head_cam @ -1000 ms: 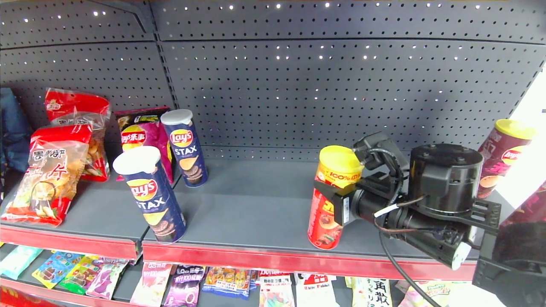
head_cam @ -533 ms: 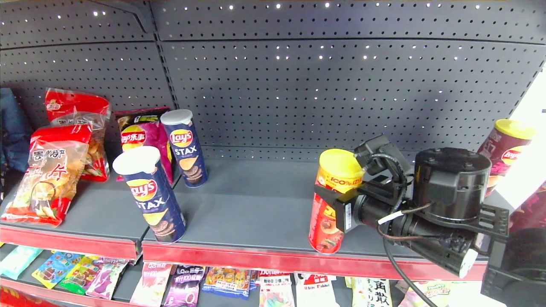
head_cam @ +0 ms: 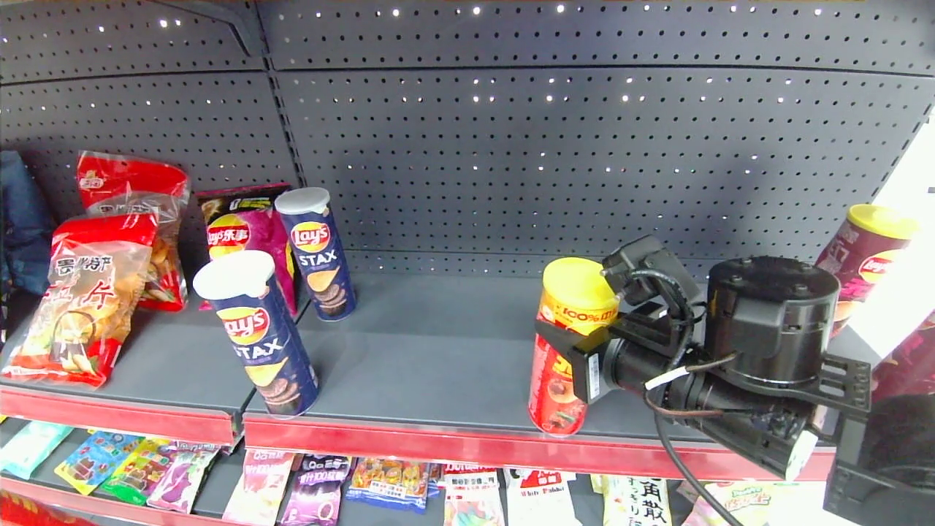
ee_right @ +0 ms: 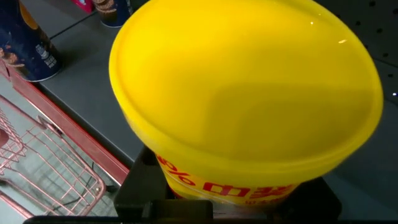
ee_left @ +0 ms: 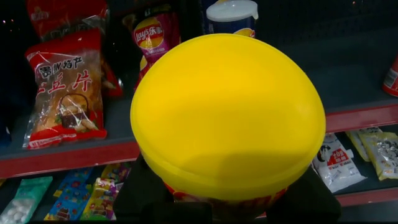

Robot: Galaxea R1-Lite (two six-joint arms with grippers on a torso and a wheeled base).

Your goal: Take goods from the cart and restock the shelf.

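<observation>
Since the right gripper [head_cam: 568,342] is clamped round the upper part of the red can [head_cam: 559,391], it's basically placed imo. It's standing near-upright at the front edge of the shelf [head_cam: 438,351], right of centre. Left gripper [ee_left: 217,200] looks closed on a 2nd can [ee_left: 227,112], out in front of the shelf. Tube's prob light, stiff cardboard w/ slick wrap, dents if squeezed. Grab mid-body, not the lid, gentle pressure.

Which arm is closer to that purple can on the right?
Right. The right gripper grips the red can near the purple can; the left gripper holds a second can before the shelf, far left.
</observation>
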